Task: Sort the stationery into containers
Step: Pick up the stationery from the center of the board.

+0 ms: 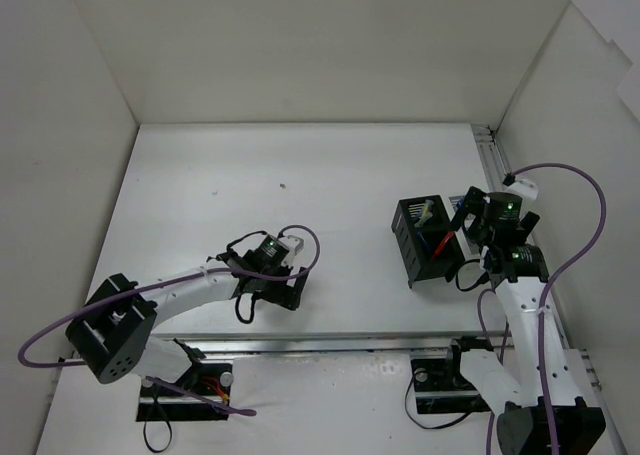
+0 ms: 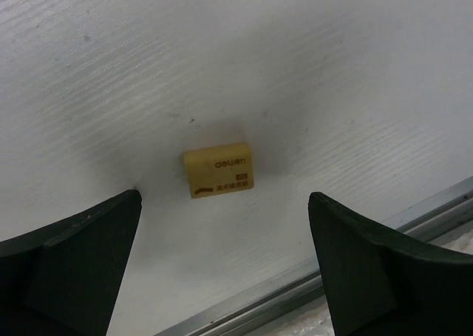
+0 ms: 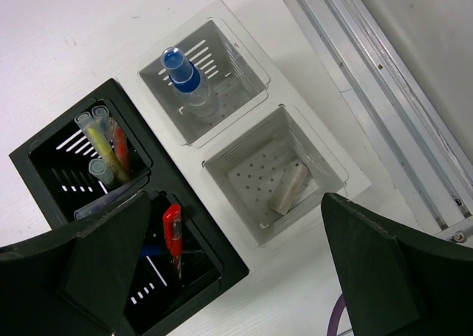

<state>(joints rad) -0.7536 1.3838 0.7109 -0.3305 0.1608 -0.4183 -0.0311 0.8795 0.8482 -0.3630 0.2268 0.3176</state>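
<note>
- The left gripper [image 2: 223, 203] is spread wide over the bench [image 2: 332, 70] and touches nothing.
- A beige eraser [image 2: 218, 170] lies flat at centre frame, between the 2 fingers and apart from both.
- The right gripper [image 3: 235, 199] is spread and empty above the boxes.
- The black box [image 3: 229, 266], at left, has a yellow pen [image 3: 100, 148] in its upper compartment and a red pen [image 3: 172, 229] in its lower one.
- The white box [image 3: 196, 150] sits just beside it, with a tube [image 3: 185, 74] in the upper compartment and a beige piece [image 3: 288, 190] in the lower.
</note>
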